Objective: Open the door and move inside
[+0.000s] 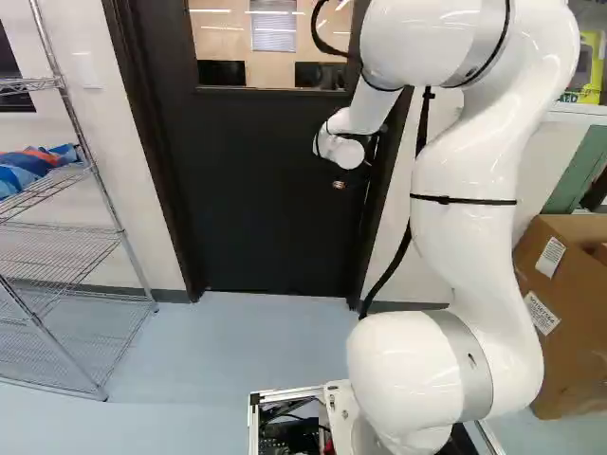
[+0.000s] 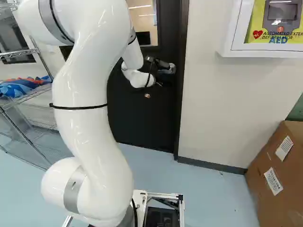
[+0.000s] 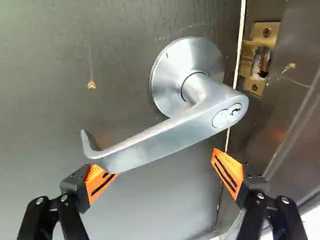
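Door (image 1: 256, 209) stands ahead of us, dark, w/ a window (image 1: 273, 43) up top; L base view gives us most of its width plus the frame (image 1: 156, 161) on both sides, while R base view hides a lot of it behind our arm (image 2: 92, 127). R base view does show our black gripper (image 2: 157, 62) up at the door near its R edge, which L base view mostly hides behind the wrist end. Wrist view gives us the close detail: silver lever handle (image 3: 165, 134) on a round plate, keyhole (image 3: 235, 111) at its pivot end, free end hooked back twd the door. Our gripper (image 3: 165, 176) is spread wide, nothing gripped; one orange pad (image 3: 98, 183) sits right at the lever handle's free end (contact unclear), the other (image 3: 228, 172) is below the pivot end, apart from it. Only wrist view shows us the brass strike plate (image 3: 260, 57) in the frame, just past the door's edge; whether the door's latched or a bit ajar, we can't tell. L base view has more of the wire shelf (image 1: 78, 178) w/ blue cloth (image 1: 33, 172); R base view has more of the white wall cabinet (image 2: 265, 50). Cardboard box (image 2: 265, 189) shows at R in both base views.
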